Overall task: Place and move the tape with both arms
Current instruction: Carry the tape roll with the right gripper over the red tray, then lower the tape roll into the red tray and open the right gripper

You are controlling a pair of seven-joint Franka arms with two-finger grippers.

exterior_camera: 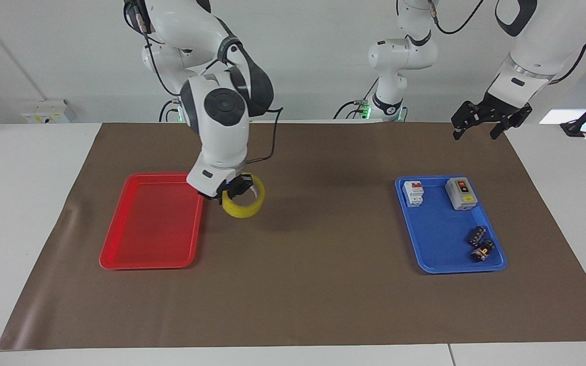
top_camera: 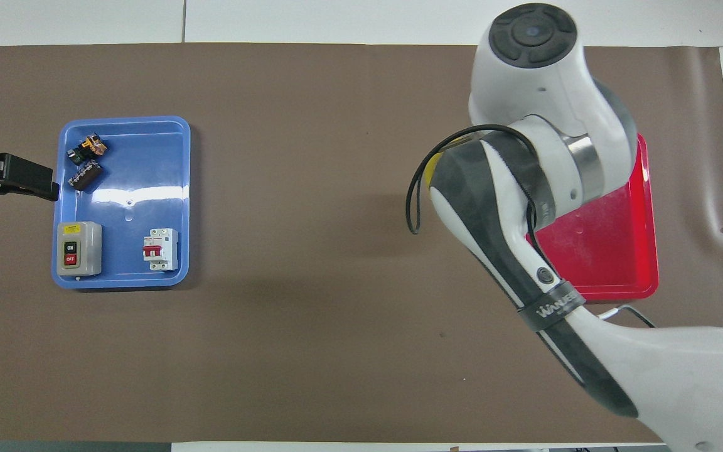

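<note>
— Gripping the tape (exterior_camera: pixel 243 204) is my right gripper (exterior_camera: pixel 229 190): its fingers are pinched on the wall of the yellow ring, one inside the core and one outside, and the roll hangs tilted under it, clear of the brown mat (exterior_camera: pixel 303 300).

— Where is that over the table?

— My right gripper hangs over the mat just beside the red tray (exterior_camera: pixel 151 223), at the tray's edge that faces the middle of the table. The tape is over the mat, not over the tray. From overhead my own wrist and forearm cover the roll almost wholly and a good part of the red tray (top_camera: pixel 619 263) too.

— And your other hand?

— My left gripper (exterior_camera: pixel 481 124) waits in the air with its fingers spread and nothing between them, over the edge of the mat at the left arm's end of the table, off the corner of the blue tray (exterior_camera: pixel 438 239).

— What lies in that tray?

— A white circuit breaker (exterior_camera: pixel 413 193) with a red toggle and a grey switch box (exterior_camera: pixel 461 193) sit side by side at the end nearer to me. Two small black parts (exterior_camera: pixel 479 244) lie close together at the end farther from me.
</note>
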